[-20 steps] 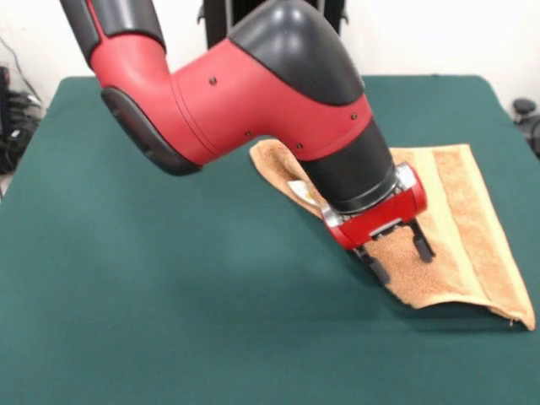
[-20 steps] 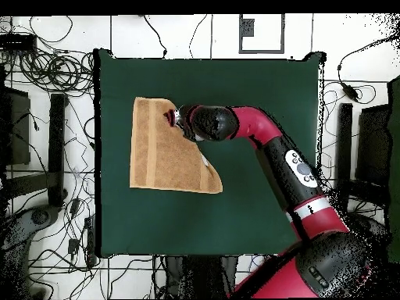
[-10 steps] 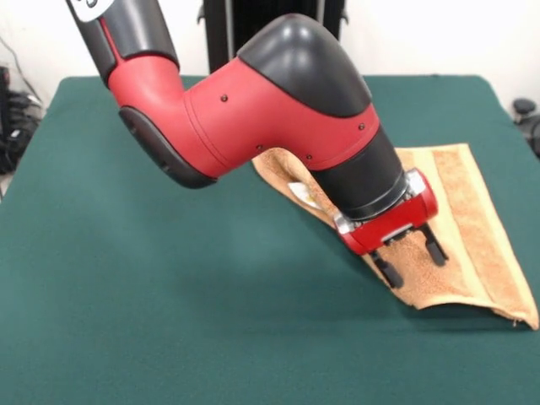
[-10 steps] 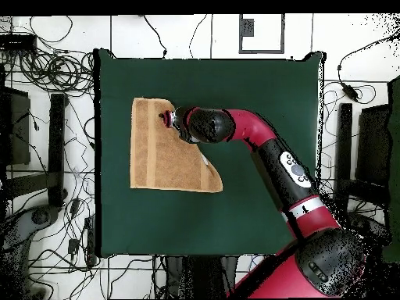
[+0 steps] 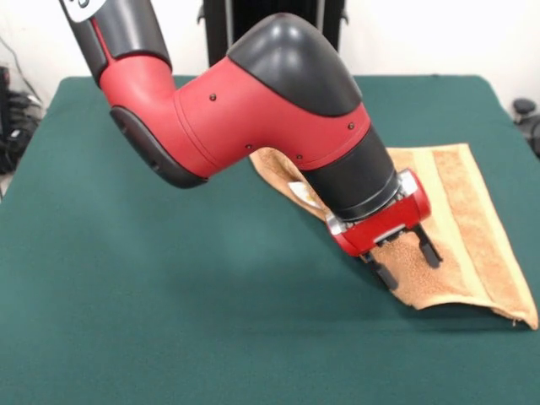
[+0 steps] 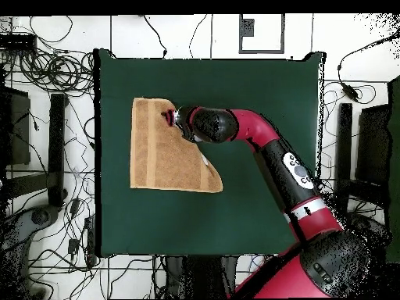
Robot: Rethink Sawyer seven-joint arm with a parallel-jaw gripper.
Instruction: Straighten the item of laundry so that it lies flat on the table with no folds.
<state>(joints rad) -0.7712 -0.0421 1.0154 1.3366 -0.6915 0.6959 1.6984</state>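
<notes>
The item of laundry (image 5: pixel 460 228) is a tan-orange towel folded over on the diagonal into a four-sided shape with one slanted side on the green table (image 5: pixel 169 321). A paler woven band runs along it, and a small white label peeks out under the arm. In the overhead view the towel (image 6: pixel 160 156) lies in the table's left half. My gripper (image 5: pixel 407 260) hangs open just above the towel's folded edge near its front corner, its two black fingers apart with nothing between them. From overhead, the gripper (image 6: pixel 169 118) sits at the towel's upper right edge.
The red and black arm (image 5: pixel 253 110) slants across the middle of the table and hides part of the towel. Cables and equipment (image 6: pixel 47 70) lie on the floor around the table. The towel's front corner (image 5: pixel 527 321) rests near the table's edge.
The gripper shifted slightly down and toward the front right half a second ago, then came back a little left. It stays open. The towel has not moved.
</notes>
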